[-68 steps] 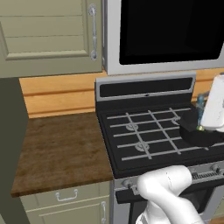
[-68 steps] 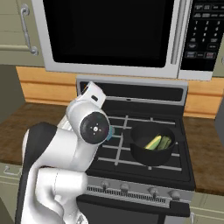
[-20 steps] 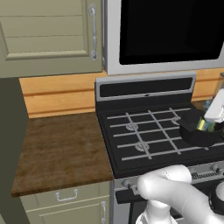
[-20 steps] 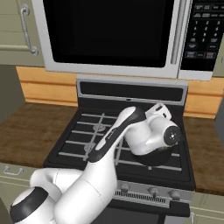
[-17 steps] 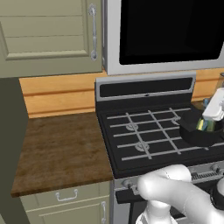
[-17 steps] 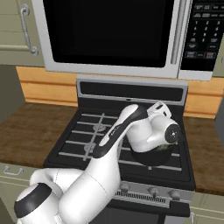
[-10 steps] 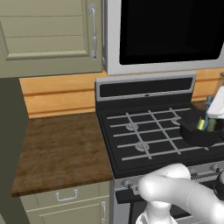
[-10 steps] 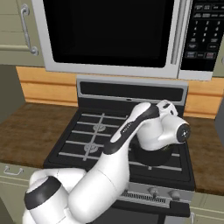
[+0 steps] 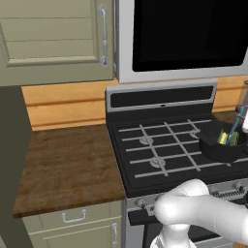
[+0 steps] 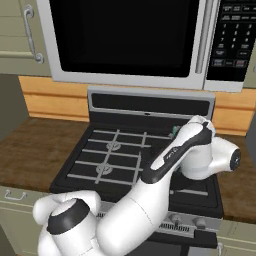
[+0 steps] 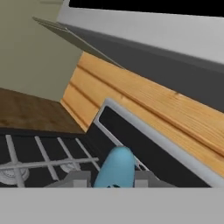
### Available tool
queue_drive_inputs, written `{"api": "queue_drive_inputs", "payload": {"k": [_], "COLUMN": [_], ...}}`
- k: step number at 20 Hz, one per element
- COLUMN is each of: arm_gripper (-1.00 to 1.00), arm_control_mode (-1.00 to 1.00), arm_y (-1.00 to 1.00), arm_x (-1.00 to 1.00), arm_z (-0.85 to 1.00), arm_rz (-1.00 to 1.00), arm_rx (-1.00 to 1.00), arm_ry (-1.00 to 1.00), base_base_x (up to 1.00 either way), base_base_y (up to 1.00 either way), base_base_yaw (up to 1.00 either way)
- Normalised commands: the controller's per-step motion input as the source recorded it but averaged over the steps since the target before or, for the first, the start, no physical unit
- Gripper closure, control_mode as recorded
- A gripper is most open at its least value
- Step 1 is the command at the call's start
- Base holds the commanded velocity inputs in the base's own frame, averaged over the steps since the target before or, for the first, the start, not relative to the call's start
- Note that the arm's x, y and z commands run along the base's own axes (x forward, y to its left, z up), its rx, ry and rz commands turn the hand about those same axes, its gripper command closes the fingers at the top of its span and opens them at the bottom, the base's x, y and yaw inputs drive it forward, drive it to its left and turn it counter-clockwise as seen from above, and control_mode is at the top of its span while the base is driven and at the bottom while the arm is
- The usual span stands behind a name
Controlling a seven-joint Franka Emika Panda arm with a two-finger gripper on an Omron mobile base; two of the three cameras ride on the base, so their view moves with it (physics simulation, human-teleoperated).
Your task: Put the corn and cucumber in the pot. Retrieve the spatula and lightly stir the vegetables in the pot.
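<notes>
The black pot stands on the stove's right front burner, at the right edge of the left base view. Inside it lie the yellow corn and the dark green cucumber, side by side. The light-blue spatula slants down into the pot from above. In the hand view my gripper is shut on the spatula, whose rounded blue end sticks up between the fingers. In the right base view my arm covers the pot.
Stove grates spread left of the pot. A brown counter lies left of the stove, with another strip on its right. The microwave hangs low above the burners, and the stove's back panel rises behind them.
My hand has swung further right over the pot, almost out of the left base view. The spatula stays in my grip, and the corn and cucumber have not moved.
</notes>
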Motion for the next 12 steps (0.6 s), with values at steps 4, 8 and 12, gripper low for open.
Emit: {"api": "queue_drive_inputs", "payload": {"k": [4, 8, 12], "arm_gripper": [1.00, 1.00, 1.00], "arm_control_mode": [-1.00, -1.00, -1.00], "arm_y": [-0.23, -0.14, -0.11], "arm_x": [-0.01, -0.06, 0.00], "arm_z": [-0.35, -0.06, -0.49], "arm_rz": [0.18, 0.17, 0.14], "arm_rx": [0.00, 0.00, 0.00], "arm_ry": [-0.08, -0.10, -0.02], "base_base_x": [0.00, 0.00, 0.00], "base_base_y": [0.00, 0.00, 0.00], "base_base_yaw": [0.00, 0.00, 0.00]}}
